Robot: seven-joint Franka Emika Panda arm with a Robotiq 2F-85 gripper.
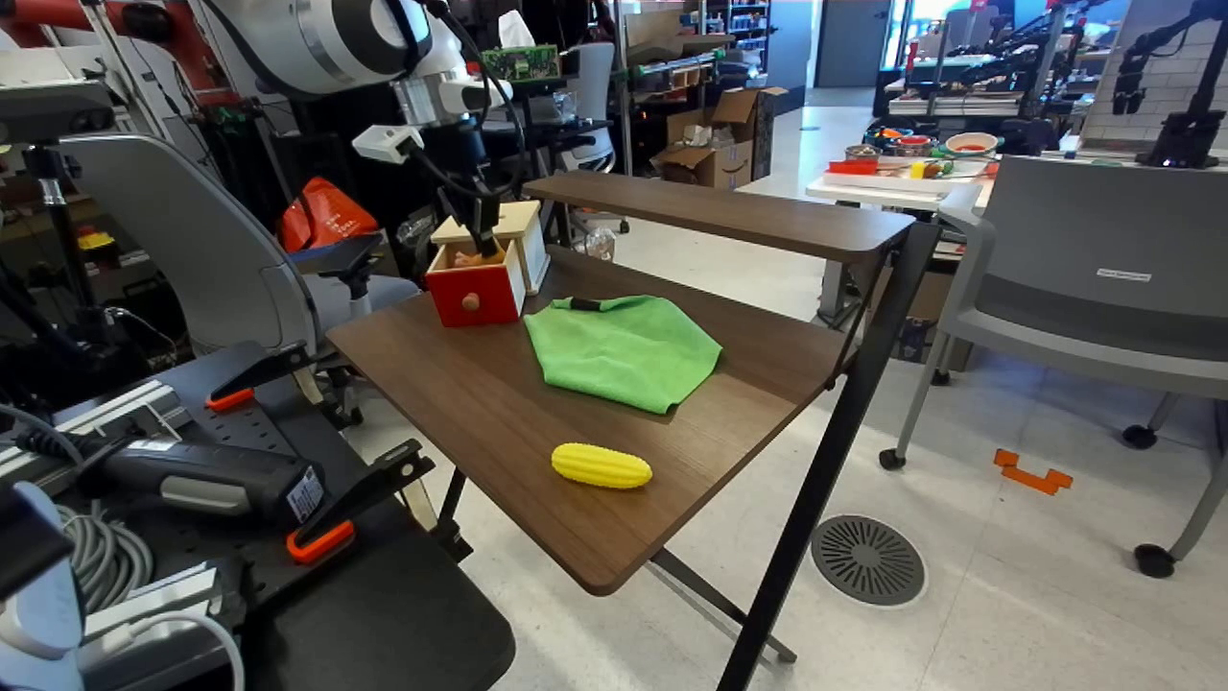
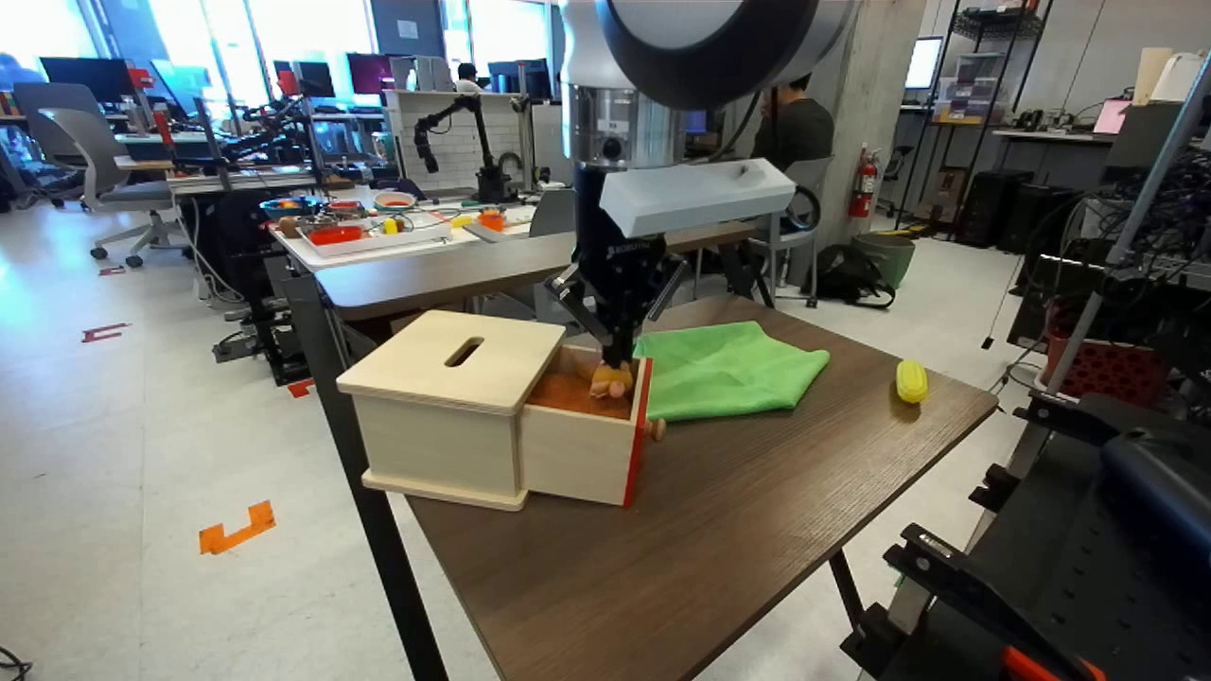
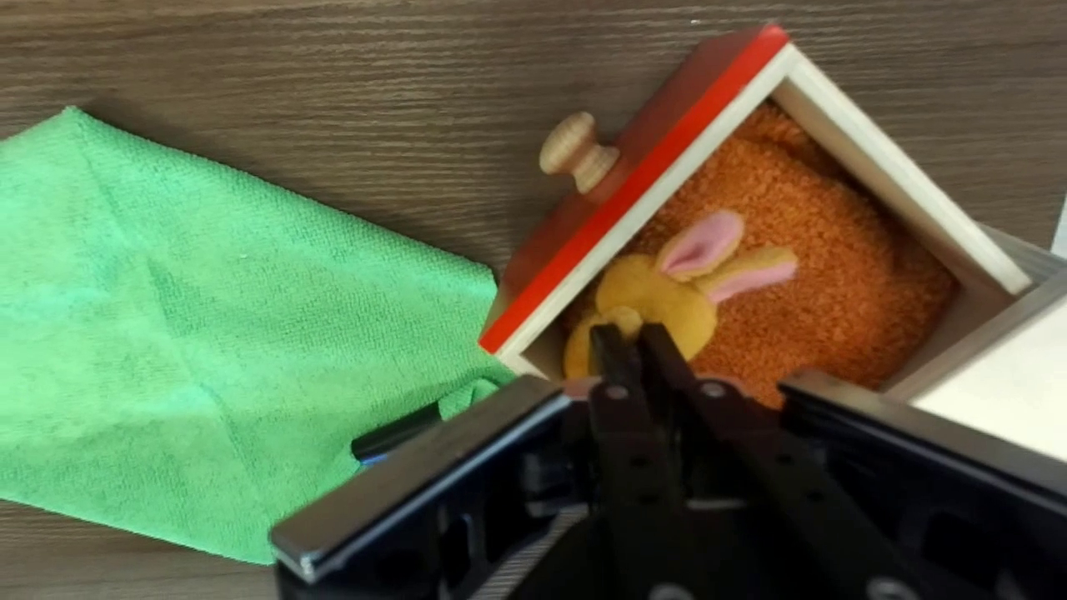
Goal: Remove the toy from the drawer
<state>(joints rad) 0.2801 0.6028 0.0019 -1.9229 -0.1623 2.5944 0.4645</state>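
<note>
Brown table (image 2: 757,530) | toy (image 3: 654,292) in drawer (image 2: 577,456) | pinched at tip of gripper (image 3: 631,337)

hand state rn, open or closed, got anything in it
Hand: closed, apparently pinching the bunny toy inside the open drawer.

A brown, rectangular, wood-grained table (image 2: 747,520) stands on pale, glossy floor (image 1: 1007,614); bright, tall windows (image 2: 312,28) stand far behind.

Toy (image 3: 646,287) matt, felt-like; drawer (image 2: 575,456) smooth wood; orange lining (image 3: 842,275) fluffy; green cloth (image 3: 208,333) matt, finely textured.
</note>
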